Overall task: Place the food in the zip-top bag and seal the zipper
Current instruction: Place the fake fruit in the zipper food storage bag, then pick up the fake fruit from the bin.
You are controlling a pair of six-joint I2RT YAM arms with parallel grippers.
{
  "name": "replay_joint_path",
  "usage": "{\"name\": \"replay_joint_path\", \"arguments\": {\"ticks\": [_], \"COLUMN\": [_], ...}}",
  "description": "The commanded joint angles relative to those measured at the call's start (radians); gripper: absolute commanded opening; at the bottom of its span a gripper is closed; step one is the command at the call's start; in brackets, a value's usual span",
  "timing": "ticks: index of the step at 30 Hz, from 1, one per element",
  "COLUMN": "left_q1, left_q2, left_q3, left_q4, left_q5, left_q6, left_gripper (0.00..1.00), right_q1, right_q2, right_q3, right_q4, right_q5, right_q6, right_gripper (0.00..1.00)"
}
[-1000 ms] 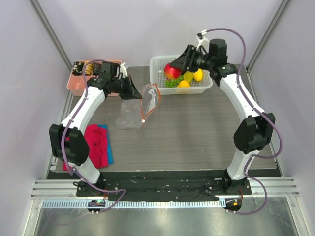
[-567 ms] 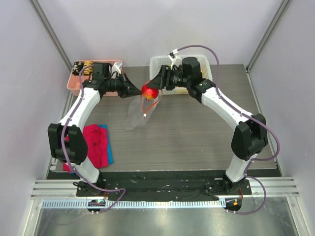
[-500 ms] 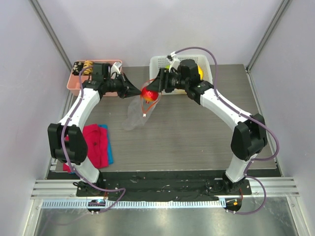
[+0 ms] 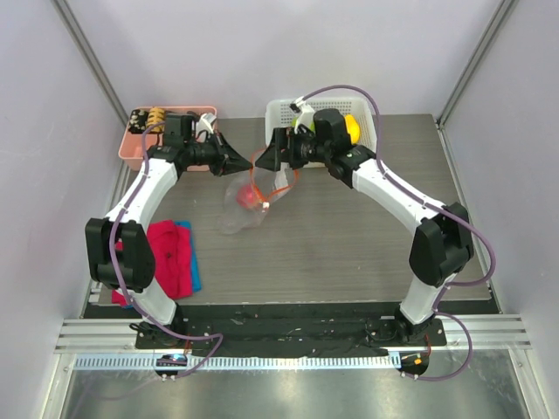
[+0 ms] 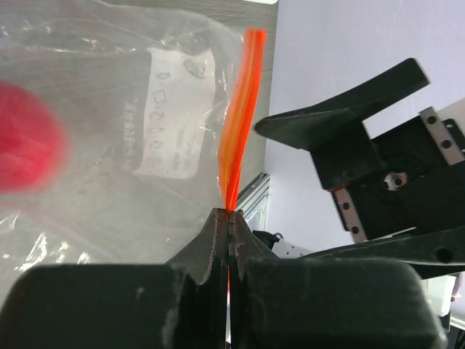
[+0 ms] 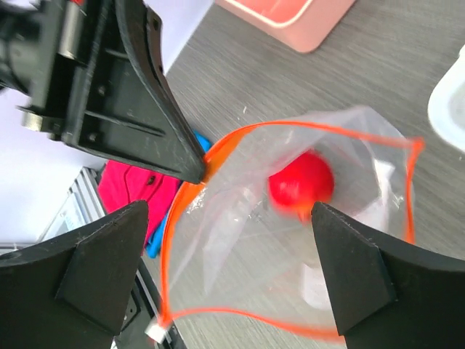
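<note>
Right wrist view: the right gripper (image 6: pixel 229 207) hangs over the mouth of the bag (image 6: pixel 240 247). Its two fingers are wide apart and hold nothing. The apple (image 6: pixel 301 182) is inside the bag. It looks a bit blurry, so it may be dropping to the bottom. The left gripper (image 5: pixel 229 218) is squeezed tight on the zipper (image 5: pixel 242 109) at the left side of the mouth and lifts that edge up.

To do this well, I think the left gripper should grip hard and not wiggle, so the mouth is wide for more food. The right gripper should go straight up first, so its fingers do not catch the orange rim.

Room is tight here, because the two grippers are near each other across the mouth. The basket (image 4: pixel 278 112), with a lemon (image 4: pixel 349 127) in it, sits just to the far right, so the trip is short. There is bare table (image 4: pixel 349 236) near and right of the bag. The tray (image 4: pixel 131 153) is far left, beside the left arm.
</note>
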Motion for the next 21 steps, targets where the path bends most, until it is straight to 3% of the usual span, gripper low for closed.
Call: {"name": "replay_joint_path", "arguments": {"ticks": [1,8,13,21], "left_q1": [0.015,0.018,0.018,0.018], "left_q2": [-0.030,-0.033,-0.032,-0.035], "left_q3": [0.009,0.023,0.021,0.017], "left_q4": [0.052,0.009,0.003,-0.008], "left_q5": [0.039,0.017,0.008,-0.003], "left_q6": [-0.007,0.044,0.054,0.074], "left_gripper": [0.00,0.00,0.00,0.00], "right_q1": [-0.065,-0.269,-0.315,-0.326], "right_q2": [-0.068,0.012,0.119,0.324], "right_q3": [0.090,0.148,0.211,0.346], "right_q4": [0.023,-0.081,-0.185,-0.244], "right_q5": [-0.027,0.044,0.224,0.391], "right_q6": [0.021,-0.065,-0.185,-0.188], "right_gripper": [0.99,0.93,0.91,0.96]}}
